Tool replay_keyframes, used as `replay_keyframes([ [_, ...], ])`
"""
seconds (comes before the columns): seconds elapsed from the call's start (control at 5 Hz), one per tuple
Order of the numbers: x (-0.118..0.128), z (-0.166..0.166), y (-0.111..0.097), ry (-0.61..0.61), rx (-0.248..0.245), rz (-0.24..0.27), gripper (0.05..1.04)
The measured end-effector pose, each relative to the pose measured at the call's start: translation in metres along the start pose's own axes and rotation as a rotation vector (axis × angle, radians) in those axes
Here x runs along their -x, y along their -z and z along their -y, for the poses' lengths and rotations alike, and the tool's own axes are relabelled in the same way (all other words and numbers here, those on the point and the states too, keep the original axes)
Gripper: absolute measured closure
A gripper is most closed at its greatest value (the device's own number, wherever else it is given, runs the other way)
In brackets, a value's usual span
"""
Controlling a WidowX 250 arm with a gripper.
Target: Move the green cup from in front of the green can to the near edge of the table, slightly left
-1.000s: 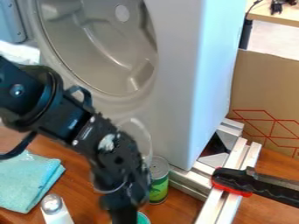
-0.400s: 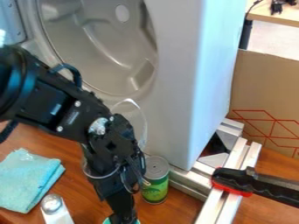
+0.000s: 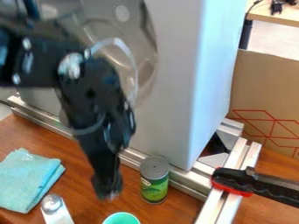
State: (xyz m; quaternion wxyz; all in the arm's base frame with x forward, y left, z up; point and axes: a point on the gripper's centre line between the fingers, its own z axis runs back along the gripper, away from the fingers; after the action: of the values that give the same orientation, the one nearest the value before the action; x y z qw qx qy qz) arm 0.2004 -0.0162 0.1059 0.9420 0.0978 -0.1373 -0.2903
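One upright can (image 3: 154,181), seemingly near hand (image 3: 107,191)

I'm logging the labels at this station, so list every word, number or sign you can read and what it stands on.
No text can be read with confidence.
Can: its green label bears print, too small and blurred to read.
Cardboard: red lines in a pattern, no words seen.
Turquoise round container: no lettering seen.
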Motion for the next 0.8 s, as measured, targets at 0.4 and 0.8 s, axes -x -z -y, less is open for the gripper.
replay_keyframes([
  [0.4,-0.021,0.005,0.004,-0.029,0.034,0.001,0.079],
  [0.8,-0.043,0.032,0.029,-0.306,0.024,0.016,0.079],
])
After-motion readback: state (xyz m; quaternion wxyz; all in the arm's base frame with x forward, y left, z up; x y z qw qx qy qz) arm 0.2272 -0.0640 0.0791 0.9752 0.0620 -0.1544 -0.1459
